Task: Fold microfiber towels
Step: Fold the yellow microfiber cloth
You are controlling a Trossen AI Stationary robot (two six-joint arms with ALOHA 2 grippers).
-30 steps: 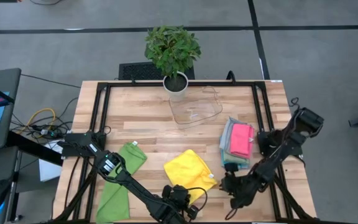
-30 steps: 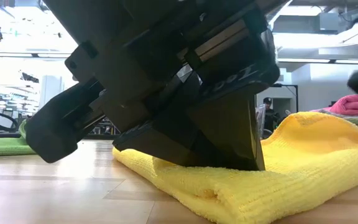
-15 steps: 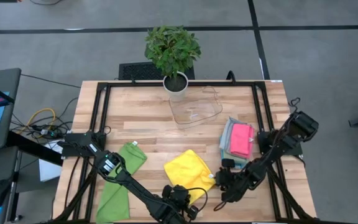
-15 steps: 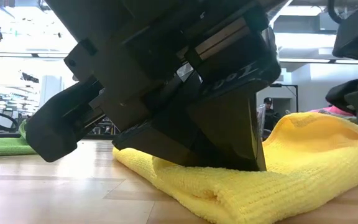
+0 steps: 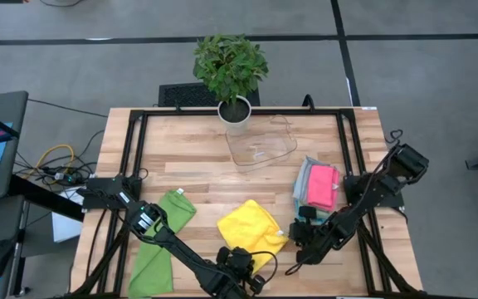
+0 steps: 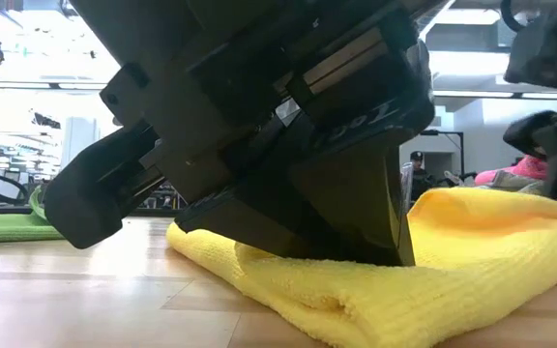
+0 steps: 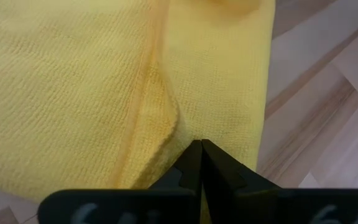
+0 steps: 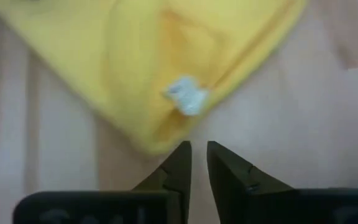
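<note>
A yellow towel [image 5: 251, 232] lies loosely folded on the wooden table, near the front edge. My left gripper [image 5: 246, 267] is shut and rests on the towel's near part [image 7: 166, 93]. My right gripper [image 8: 199, 144] hovers at the towel's right corner, beside the white tag [image 8: 188, 96]. Its fingers stand a narrow gap apart with only table showing between them. A green towel [image 5: 160, 241] lies flat at the left. A pink towel on grey ones [image 5: 320, 187] forms a stack at the right. My left gripper presses its shut fingers [image 6: 356, 227] down on the yellow towel's near part [image 7: 179, 134], slanting down from the near side, where a raised crease runs up to the tips. The towel lies on the table beneath them. I see no cloth between the tips. My right gripper stands at the tagged corner [image 8: 166, 140]; I cannot tell whether a fingertip touches it.
A potted plant [image 5: 232, 75] stands at the table's far edge, with a clear plastic tray [image 5: 260, 145] just in front of it. Black frame rails [image 5: 135, 158] run along the table's sides. Bare wood lies between the green and yellow towels.
My right gripper has moved toward the table's left, up to the yellow towel's right corner. The towel's right part has bulged higher and its left edge has crept slightly left, while the part under my left gripper has stayed put.
</note>
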